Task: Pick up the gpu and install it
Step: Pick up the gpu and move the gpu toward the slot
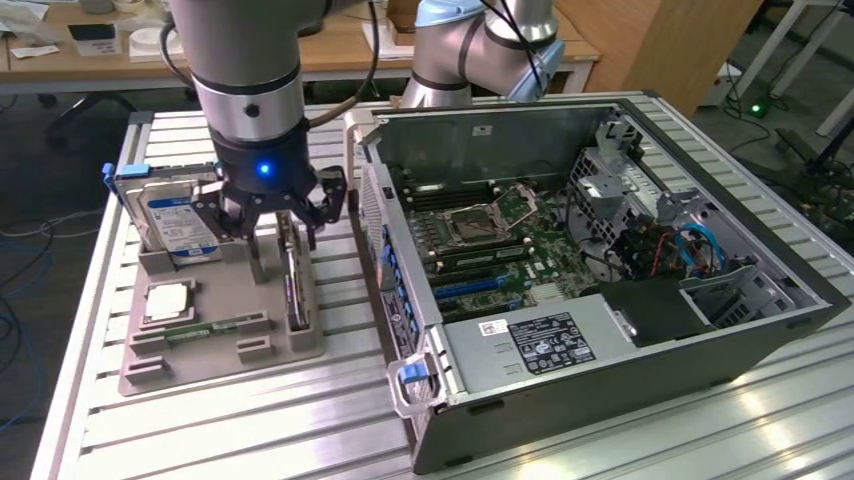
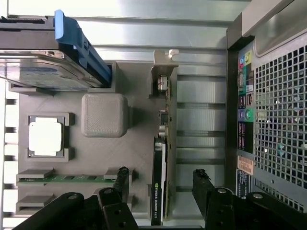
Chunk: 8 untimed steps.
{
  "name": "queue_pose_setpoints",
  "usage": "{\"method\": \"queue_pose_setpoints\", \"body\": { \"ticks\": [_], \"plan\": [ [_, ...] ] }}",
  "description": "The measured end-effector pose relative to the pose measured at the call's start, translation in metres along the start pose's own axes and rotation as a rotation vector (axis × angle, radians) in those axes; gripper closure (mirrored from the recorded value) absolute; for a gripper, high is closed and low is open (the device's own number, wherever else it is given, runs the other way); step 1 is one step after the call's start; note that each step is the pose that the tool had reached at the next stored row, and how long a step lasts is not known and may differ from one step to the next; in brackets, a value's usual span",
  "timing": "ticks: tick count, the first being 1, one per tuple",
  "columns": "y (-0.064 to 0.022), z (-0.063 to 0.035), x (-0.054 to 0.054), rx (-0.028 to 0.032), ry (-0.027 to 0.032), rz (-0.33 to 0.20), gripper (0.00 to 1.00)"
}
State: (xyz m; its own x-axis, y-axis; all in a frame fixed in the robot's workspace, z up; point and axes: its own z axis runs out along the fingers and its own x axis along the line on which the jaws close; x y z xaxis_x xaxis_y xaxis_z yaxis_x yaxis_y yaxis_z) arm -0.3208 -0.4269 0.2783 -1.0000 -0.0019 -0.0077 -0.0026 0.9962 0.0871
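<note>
In the exterior view, the arm (image 1: 247, 70) reaches straight down over a grey holder tray (image 1: 214, 355) on the slatted metal desk (image 1: 267, 430). The end effector (image 1: 280, 235) hangs with its jaws spread wide and nothing in them. The gpu (image 1: 295, 295) stands on its long edge in a slot at the side of the tray nearest the open computer case (image 1: 627, 400). Its upper edge rises between the dark fingers (image 1: 316, 215), so the end effector sits directly over the card and straddles it. Also in the tray are a hard drive (image 1: 174, 220) with a blue and white label, standing upright toward the exterior view's left, a square processor (image 1: 167, 300) lying flat, and a narrow memory stick (image 1: 207, 328). The case lies on its side toward the exterior view's right, its motherboard exposed.

In the wrist view, the gpu (image 2: 160, 163) is seen edge-on as a thin dark strip with a silver bracket at its far end. It runs between the two fingertips (image 2: 122, 176) of the end effector (image 2: 160, 178), with a clear gap on either side, so neither pad touches it. The tray (image 2: 139, 143) also carries the hard drive (image 2: 43, 67) in its blue carrier, the processor (image 2: 45, 136) and the memory stick (image 2: 72, 178). The rear grille of the case (image 2: 278, 120) stands beyond the card, with bare desk (image 2: 201, 33) slats between them.
</note>
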Motion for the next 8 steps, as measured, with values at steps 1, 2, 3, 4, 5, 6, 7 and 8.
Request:
{"method": "queue_pose_setpoints", "body": {
  "ticks": [1, 2, 3, 4, 5, 6, 7, 8],
  "plan": [
    [-0.0002, 0.0008, 0.0, 0.0, 0.0, 0.0, 0.35],
    [-0.0004, 0.0015, 0.0, 0.0, 0.0, 0.0, 0.35],
    [-0.0007, 0.0021, 0.0, 0.0002, 0.0002, 0.0, 0.35],
    [-0.001, 0.0028, 0.0, 0.0001, 0.0001, 0.0, 0.35],
    [-0.0012, 0.0037, 0.0, 0.0, -0.0001, 0.0, 0.35],
    [-0.0013, 0.0044, 0.0, 0.0, 0.0, 0.0, 0.35],
    [-0.0015, 0.0051, 0.0, 0.0, 0.0, 0.0, 0.35],
    [-0.0018, 0.0059, 0.0, 0.0, 0.0001, 0.0, 0.35]
  ]
}}
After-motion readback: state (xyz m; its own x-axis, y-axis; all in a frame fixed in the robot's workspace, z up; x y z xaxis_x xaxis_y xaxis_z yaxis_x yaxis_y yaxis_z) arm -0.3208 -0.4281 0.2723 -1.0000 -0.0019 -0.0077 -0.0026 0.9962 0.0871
